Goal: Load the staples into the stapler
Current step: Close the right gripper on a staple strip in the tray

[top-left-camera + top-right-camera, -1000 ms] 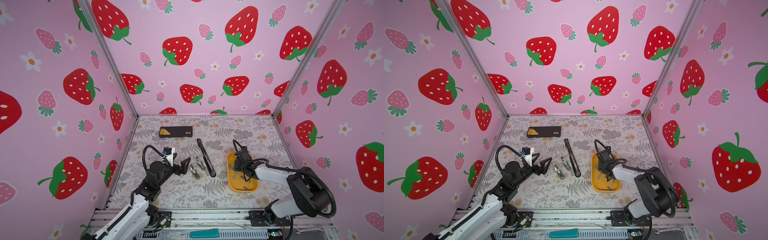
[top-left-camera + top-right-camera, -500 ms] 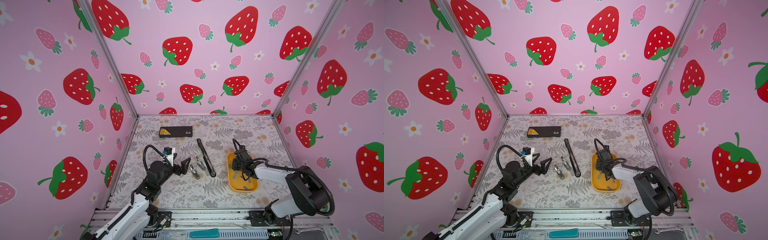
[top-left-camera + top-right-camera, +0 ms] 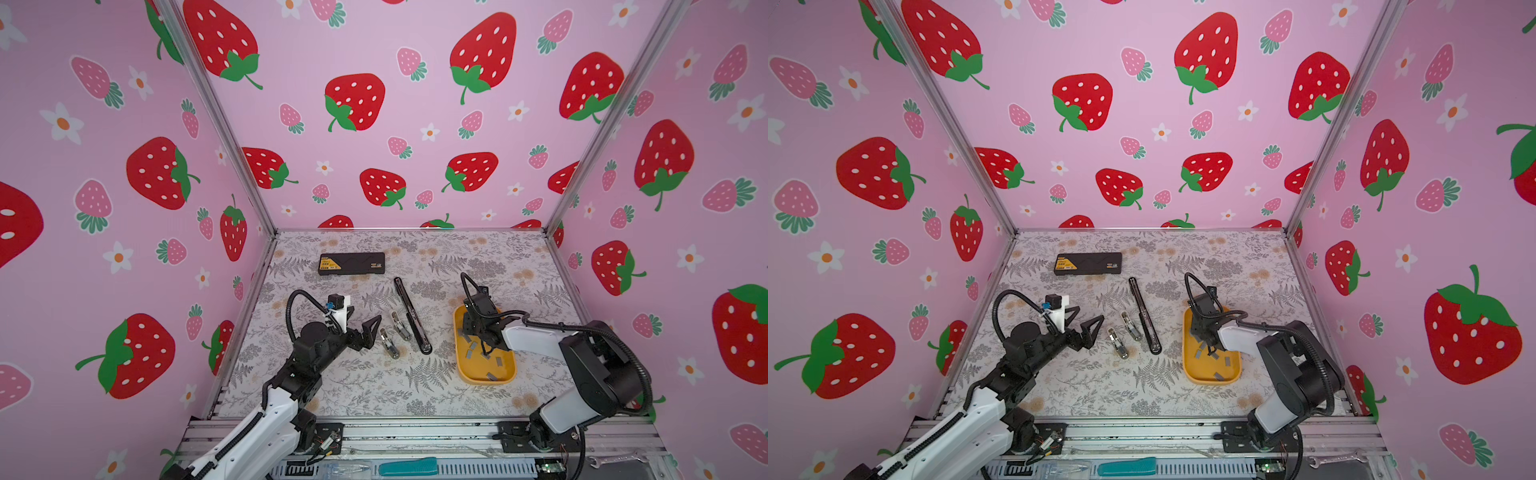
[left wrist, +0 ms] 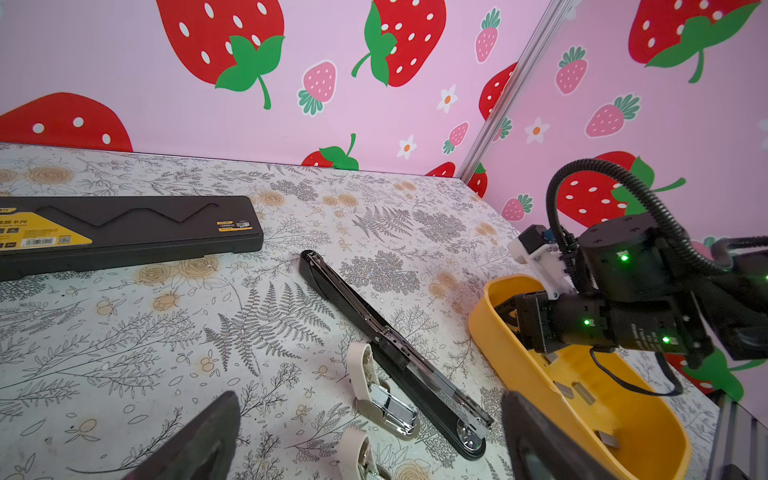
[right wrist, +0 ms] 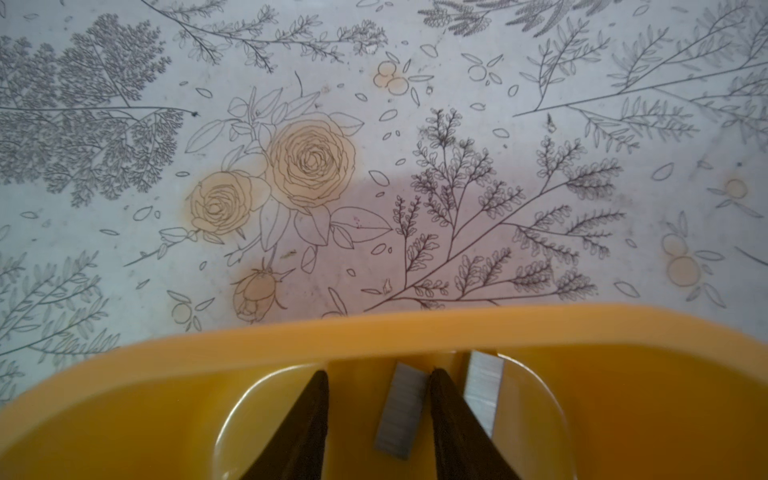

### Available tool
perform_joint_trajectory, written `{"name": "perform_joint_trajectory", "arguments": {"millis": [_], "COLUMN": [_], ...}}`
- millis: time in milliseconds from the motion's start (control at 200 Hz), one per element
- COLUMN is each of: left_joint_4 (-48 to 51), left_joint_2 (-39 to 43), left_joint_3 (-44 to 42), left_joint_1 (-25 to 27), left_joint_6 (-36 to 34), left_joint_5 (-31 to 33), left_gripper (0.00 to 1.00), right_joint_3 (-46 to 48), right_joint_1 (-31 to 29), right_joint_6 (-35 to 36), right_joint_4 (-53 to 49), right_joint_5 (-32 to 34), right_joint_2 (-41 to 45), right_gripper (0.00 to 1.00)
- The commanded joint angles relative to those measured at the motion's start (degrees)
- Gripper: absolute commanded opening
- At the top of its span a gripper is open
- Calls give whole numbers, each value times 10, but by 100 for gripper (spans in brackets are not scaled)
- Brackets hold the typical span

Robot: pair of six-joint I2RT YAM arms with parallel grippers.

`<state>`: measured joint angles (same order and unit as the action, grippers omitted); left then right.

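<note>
Several grey staples [image 3: 469, 354] lie loose in a yellow tray [image 3: 461, 365]. My right gripper [image 3: 482, 345] reaches down into the tray with its fingers apart. In the right wrist view one strip of staples [image 5: 401, 411] lies flat between the fingers of that gripper [image 5: 380, 372], close to one finger and ungripped; another strip [image 5: 482, 386] lies just outside. A long black stapler [image 3: 411, 316] lies opened flat mid-table. My left gripper [image 3: 365, 312] stands wide open and empty just left of two small white staplers [image 3: 389, 344].
A black case with a yellow label [image 3: 351, 264] lies at the back left. The small white staplers [image 4: 382, 395] sit close beside the long stapler [image 4: 395, 357], between the left gripper [image 4: 370, 397] and the tray [image 4: 498, 345]. Pink walls enclose three sides.
The right gripper has shifted slightly inside the tray. The left arm has not moved.
</note>
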<state>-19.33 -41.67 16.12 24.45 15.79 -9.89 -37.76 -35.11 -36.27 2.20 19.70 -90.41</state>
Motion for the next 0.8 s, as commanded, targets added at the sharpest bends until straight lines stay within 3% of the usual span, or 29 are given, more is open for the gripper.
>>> {"name": "perform_joint_trajectory", "arguments": {"millis": [0, 145, 450, 795], "left_joint_4": [-9, -11, -14, -9], "left_joint_2": [4, 0, -4, 4], "left_joint_3": [6, 6, 7, 6], "left_joint_1": [3, 2, 3, 3], "left_joint_6": [-9, -9, -11, -11], "left_joint_5": [0, 1, 2, 13], "left_gripper": [99, 99, 99, 99], "right_joint_3": [-4, -8, -7, -4], "right_joint_1": [1, 1, 1, -1], "right_joint_6": [-5, -5, 1, 1], "right_joint_4": [-25, -31, -41, -59], "right_joint_5": [1, 8, 12, 7], "right_joint_2": [-18, -26, -30, -21], "right_gripper": [43, 41, 21, 20]}}
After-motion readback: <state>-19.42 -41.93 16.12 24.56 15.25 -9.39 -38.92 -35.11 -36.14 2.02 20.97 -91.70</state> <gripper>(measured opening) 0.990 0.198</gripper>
